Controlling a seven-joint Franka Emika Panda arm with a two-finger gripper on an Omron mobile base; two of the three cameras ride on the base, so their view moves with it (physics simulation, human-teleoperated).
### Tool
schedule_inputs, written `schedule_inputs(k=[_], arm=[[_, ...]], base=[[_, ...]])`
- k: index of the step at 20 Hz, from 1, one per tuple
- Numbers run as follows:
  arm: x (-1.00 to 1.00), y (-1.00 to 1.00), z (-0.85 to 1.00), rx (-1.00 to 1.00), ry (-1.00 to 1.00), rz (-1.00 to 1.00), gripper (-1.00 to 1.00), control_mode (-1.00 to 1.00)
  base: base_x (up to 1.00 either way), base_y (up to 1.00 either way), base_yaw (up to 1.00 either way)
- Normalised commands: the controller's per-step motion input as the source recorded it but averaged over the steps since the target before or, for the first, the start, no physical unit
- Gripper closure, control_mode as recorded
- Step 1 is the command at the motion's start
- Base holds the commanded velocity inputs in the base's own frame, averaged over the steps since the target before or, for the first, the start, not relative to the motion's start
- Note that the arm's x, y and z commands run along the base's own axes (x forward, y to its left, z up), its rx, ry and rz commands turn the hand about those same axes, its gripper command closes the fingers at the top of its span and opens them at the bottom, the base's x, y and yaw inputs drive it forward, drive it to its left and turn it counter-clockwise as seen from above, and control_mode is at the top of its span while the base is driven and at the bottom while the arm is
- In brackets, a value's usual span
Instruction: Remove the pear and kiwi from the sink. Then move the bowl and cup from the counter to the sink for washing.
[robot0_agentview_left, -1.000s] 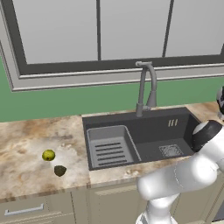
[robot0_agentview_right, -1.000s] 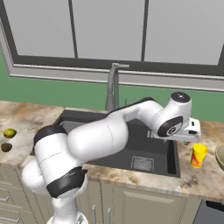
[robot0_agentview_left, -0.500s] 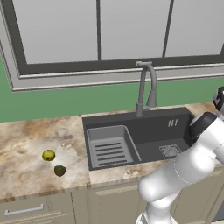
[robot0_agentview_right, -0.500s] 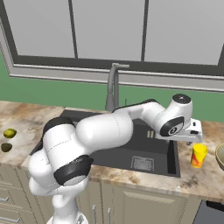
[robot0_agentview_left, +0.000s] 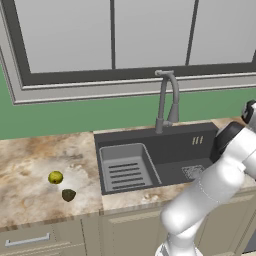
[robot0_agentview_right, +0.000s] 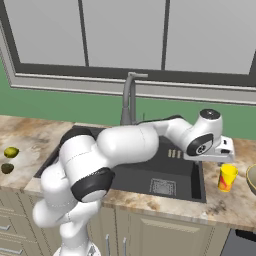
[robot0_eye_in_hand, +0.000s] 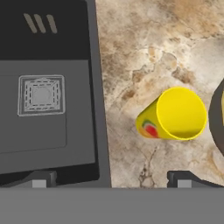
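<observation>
Spread wide and holding nothing, the gripper (robot0_eye_in_hand: 109, 178) hangs over the counter (robot0_eye_in_hand: 144, 52) at the sink's (robot0_eye_in_hand: 48, 127) right rim — the yellow cup (robot0_eye_in_hand: 175, 114) stands just beyond its fingertips, the bowl (robot0_agentview_right: 251, 178) beside it. Pear (robot0_agentview_left: 55, 177) and kiwi (robot0_agentview_left: 68, 195) lie on the counter left of the sink.

One pear (robot0_agentview_left: 55, 177), one kiwi (robot0_agentview_left: 68, 195), one cup (robot0_agentview_right: 227, 177) — seemingly one bowl (robot0_agentview_right: 251, 179).

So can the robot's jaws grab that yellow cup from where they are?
Not yet. The gripper hangs above the counter with its jaws wide open, and the cup stands upright just ahead, nothing between them. The bowl sits close beside the cup.
</observation>
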Motion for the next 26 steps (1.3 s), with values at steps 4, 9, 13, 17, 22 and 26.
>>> schedule_inputs(k=[4, 9, 13, 17, 22, 26], arm=[[0.07, -0.24, -0.04, 0.02, 0.00, 0.00, -1.00, -1.00], [0.08, -0.18, -0.09, 0.02, 0.00, 0.00, -1.00, -1.00], [0.16, -0.15, -0.12, 0.01, 0.05, 0.00, -1.00, -1.00], [0.14, -0.13, -0.14, 0.01, 0.05, 0.00, -1.00, -1.00], [0.05, -0.09, -0.19, 0.01, 0.03, 0.00, -1.00, -1.00], [0.05, -0.12, -0.17, 0.02, 0.03, 0.00, -1.00, -1.00]], base=[[0.00, 0.00, 0.00], [0.00, 0.00, 0.00], [0.00, 0.00, 0.00], [0.00, 0.00, 0.00], [0.00, 0.00, 0.00], [0.00, 0.00, 0.00]])
